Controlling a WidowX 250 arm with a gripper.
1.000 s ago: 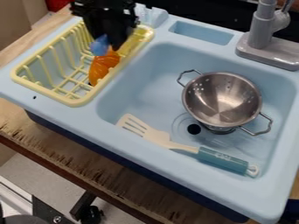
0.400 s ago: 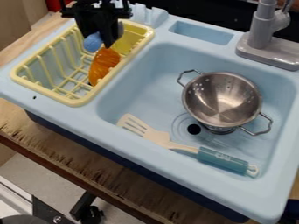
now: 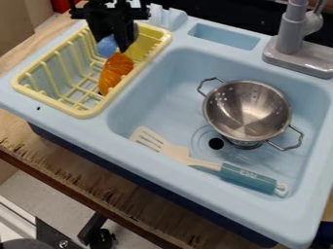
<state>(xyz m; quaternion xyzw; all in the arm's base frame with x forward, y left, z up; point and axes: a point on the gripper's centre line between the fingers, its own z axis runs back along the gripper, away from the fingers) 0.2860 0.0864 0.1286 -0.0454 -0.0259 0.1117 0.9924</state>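
The gripper point(image 3: 116, 44) hangs at the upper left over the back part of the yellow dish rack point(image 3: 81, 114), pointing down. It is shut on a small rounded blue object point(image 3: 106, 46), which is partly covered by the black fingers. Just below, an orange ridged object point(image 3: 116, 72) lies in the rack, close to the blue object; whether the two touch I cannot tell. A brighter yellow area point(image 3: 144, 44) shows inside the rack's back right corner, to the right of the fingers.
Right of the rack is the light blue sink point(image 3: 156, 82), with a metal colander point(image 3: 247, 111) near the drain. A spatula point(image 3: 244, 178) with a teal handle lies along the sink's front. The grey faucet point(image 3: 292, 34) stands at the back right.
The gripper has shifted slightly left since the first frame, and the blue object has moved slightly with it. The orange object, colander and spatula have kept their places.
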